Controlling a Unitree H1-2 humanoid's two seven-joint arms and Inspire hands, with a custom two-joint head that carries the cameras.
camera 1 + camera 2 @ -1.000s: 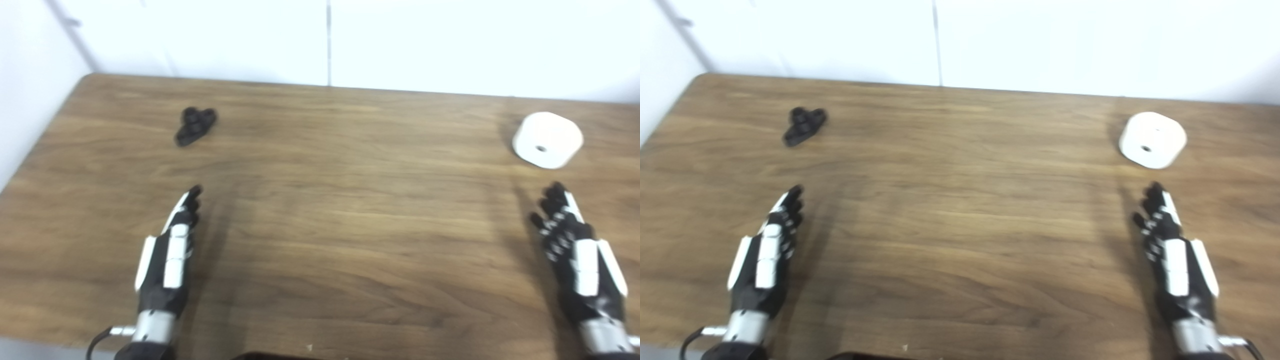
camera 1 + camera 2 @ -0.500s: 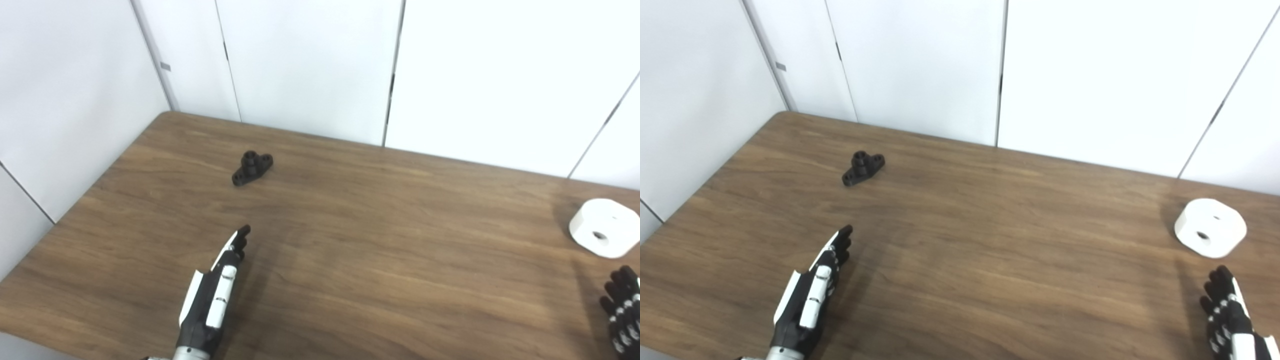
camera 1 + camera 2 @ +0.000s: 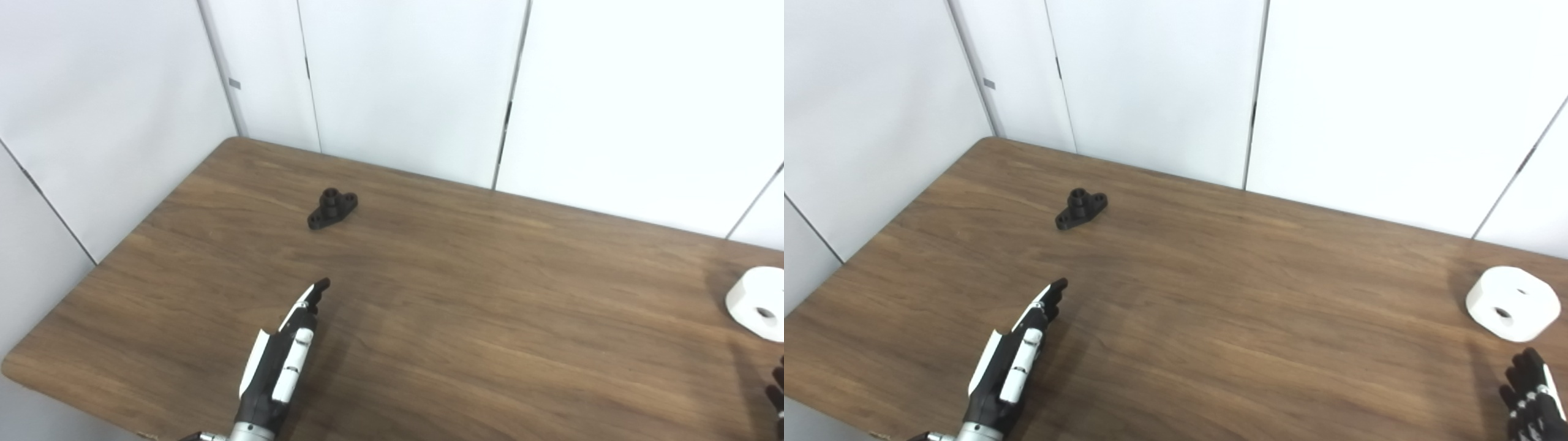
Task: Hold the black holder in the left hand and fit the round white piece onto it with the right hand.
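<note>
Wood-grain brown tabletop point(image 3: 465, 306) fills the left eye view, its rounded corner at 9 o'clock, with plain white wall panels point(image 3: 404, 79) split by dark seams behind it. The small black flanged holder point(image 3: 332, 208) lies flat toward 11 o'clock, well apart from everything. The black-and-white left hand point(image 3: 283, 361) reaches in at 7 o'clock, fingers straight and pressed together, holding nothing. The round white piece with a centre hole point(image 3: 759, 303) sits cut off at the 3 o'clock edge; of the right hand point(image 3: 778, 392) only dark fingertips show, so its fingers cannot be judged here.

The right eye view shows the white piece whole at 4 o'clock. Just below it the right hand's fingers point(image 3: 1528, 392) are extended and slightly spread, empty, apart from the piece.
</note>
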